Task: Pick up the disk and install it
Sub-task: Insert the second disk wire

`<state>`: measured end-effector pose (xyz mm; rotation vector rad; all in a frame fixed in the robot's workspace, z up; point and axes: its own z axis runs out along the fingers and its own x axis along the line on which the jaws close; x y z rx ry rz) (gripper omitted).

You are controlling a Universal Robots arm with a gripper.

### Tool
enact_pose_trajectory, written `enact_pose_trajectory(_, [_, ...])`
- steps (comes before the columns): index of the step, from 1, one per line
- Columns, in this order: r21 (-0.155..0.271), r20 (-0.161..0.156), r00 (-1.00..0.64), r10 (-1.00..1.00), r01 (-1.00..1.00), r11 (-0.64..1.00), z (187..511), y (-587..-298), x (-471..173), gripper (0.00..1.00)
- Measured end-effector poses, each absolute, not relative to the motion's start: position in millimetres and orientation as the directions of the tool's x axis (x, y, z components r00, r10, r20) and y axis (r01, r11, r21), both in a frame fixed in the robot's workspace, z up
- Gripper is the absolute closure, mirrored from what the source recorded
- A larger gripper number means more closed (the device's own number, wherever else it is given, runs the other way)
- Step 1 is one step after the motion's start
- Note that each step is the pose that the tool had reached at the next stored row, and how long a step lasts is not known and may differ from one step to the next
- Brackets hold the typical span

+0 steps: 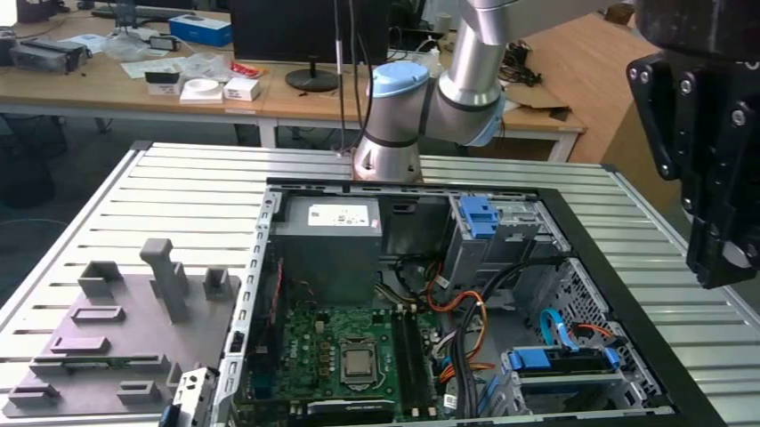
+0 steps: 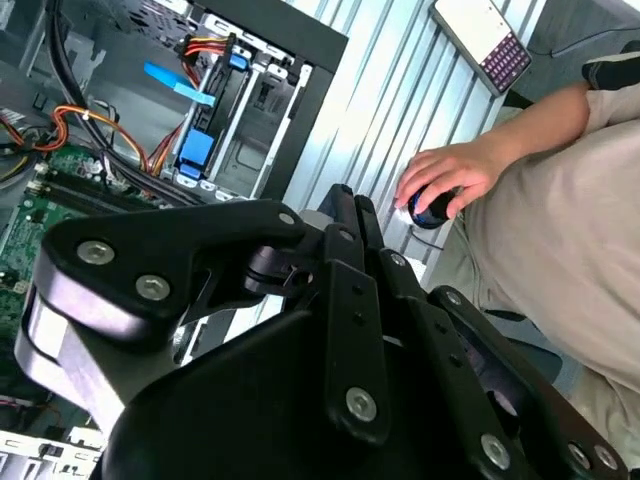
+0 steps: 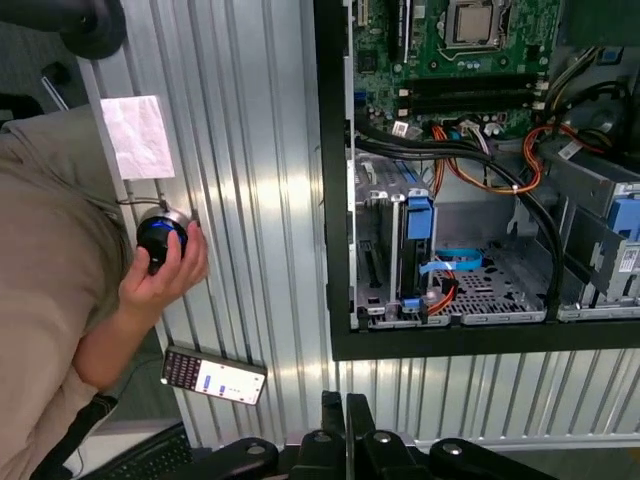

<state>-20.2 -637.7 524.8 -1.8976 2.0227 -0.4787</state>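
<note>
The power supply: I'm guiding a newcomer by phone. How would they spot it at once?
On the slatted metal table lies an open computer case. The power supply sits inside, at the exterior view's left, just beyond the green motherboard. It is a plain grey box with a white sticker, whereas the neighbouring drive cages carry blue plastic.

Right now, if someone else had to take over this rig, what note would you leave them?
End effector: shut, holding nothing, above the slatted table, outside the open computer case.
Disk: not in the end effector. Two blue carriers sit in the case's drive cages; I cannot tell which one carries it.
Done: nothing that shows.
Left: pick-up and installation, it seems.
Note: a person's hand rests on a round knob on the table beside the case.
</note>
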Motion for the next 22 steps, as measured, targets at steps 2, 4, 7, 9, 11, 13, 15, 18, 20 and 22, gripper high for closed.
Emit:
enact_pose_trajectory(2, [-0.45,-0.009,-0.06,-0.998,-0.891,0.057,523.8,-636.3,-20.3,0.84])
enact_pose_trajectory(4, [-0.446,-0.011,-0.056,-0.998,-0.893,0.055,523.4,-635.5,-20.3,0.84])
enact_pose_trajectory(7, [-0.436,-0.011,-0.051,-0.999,-0.899,0.051,522.3,-634.2,-20.3,0.84])
enact_pose_trajectory(9, [-0.429,-0.006,-0.05,-0.999,-0.902,0.048,521.6,-633.2,-20.3,0.84])
enact_pose_trajectory(11, [-0.428,-0.006,-0.05,-0.999,-0.902,0.047,521.6,-633.3,-20.3,0.84])
enact_pose_trajectory(13, [-0.407,-0.004,-0.05,-0.999,-0.912,0.047,521.1,-633.1,-20.0,0.84])
enact_pose_trajectory(15, [-0.374,-0.002,-0.05,-0.999,-0.926,0.047,520.6,-633.2,-19.4,0.84])
enact_pose_trajectory(18, [-0.324,0.002,-0.05,-0.999,-0.945,0.046,520.1,-633.2,-18.5,0.84])
enact_pose_trajectory(20, [-0.288,0.005,-0.05,-0.999,-0.956,0.046,519.8,-633.2,-18.1,0.84])
enact_pose_trajectory(22, [-0.254,0.008,-0.05,-0.999,-0.966,0.046,519.4,-633.2,-17.6,0.84])
